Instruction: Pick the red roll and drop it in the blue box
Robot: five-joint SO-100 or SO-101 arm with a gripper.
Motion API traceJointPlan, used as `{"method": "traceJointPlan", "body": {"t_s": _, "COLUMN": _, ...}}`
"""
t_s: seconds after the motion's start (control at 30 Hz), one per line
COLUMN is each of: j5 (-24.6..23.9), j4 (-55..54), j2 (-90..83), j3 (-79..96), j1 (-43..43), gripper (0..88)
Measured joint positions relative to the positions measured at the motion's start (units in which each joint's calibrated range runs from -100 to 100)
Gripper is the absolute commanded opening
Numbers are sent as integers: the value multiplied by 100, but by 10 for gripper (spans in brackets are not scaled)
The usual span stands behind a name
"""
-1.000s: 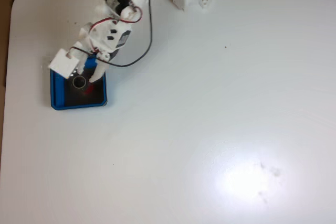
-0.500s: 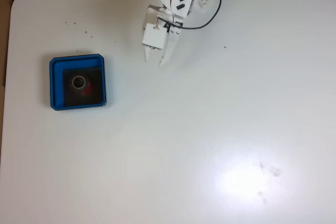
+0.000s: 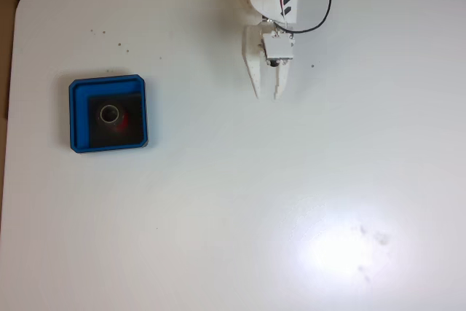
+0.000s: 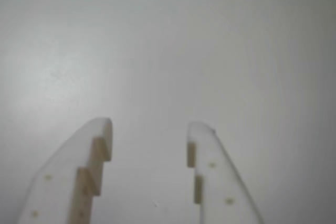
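Observation:
The red roll (image 3: 113,116) lies inside the blue box (image 3: 80,91) at the left of the fixed view, resting on its black floor with the pale hollow core facing up. My white gripper (image 3: 266,95) hangs over bare table near the top middle, far to the right of the box, pointing down the picture. In the wrist view the gripper (image 4: 149,126) stands open, its two white fingers apart with nothing but white table between them.
The white table (image 3: 291,194) stretches wide to the right and front, with a bright glare patch (image 3: 342,249) at the lower right. The arm's base and its red and black wires (image 3: 309,5) sit at the top edge. Brown floor shows past the left edge.
The arm has swung from over the blue box to the right, to the table's top middle. The red roll stays in the box.

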Motion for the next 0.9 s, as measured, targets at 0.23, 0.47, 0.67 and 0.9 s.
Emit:
{"method": "traceJointPlan", "body": {"t_s": 0.23, "j5": 0, "j4": -115, "j2": -517, "j3": 233, "j1": -336, "gripper": 132}}
{"method": "traceJointPlan", "body": {"t_s": 0.47, "j5": 33, "j4": -115, "j2": -779, "j3": 233, "j1": -435, "gripper": 132}}
{"method": "traceJointPlan", "body": {"t_s": 0.67, "j5": 33, "j4": -115, "j2": -779, "j3": 233, "j1": -435, "gripper": 123}}
{"method": "traceJointPlan", "body": {"t_s": 0.9, "j5": 33, "j4": -115, "j2": -779, "j3": 233, "j1": -435, "gripper": 118}}
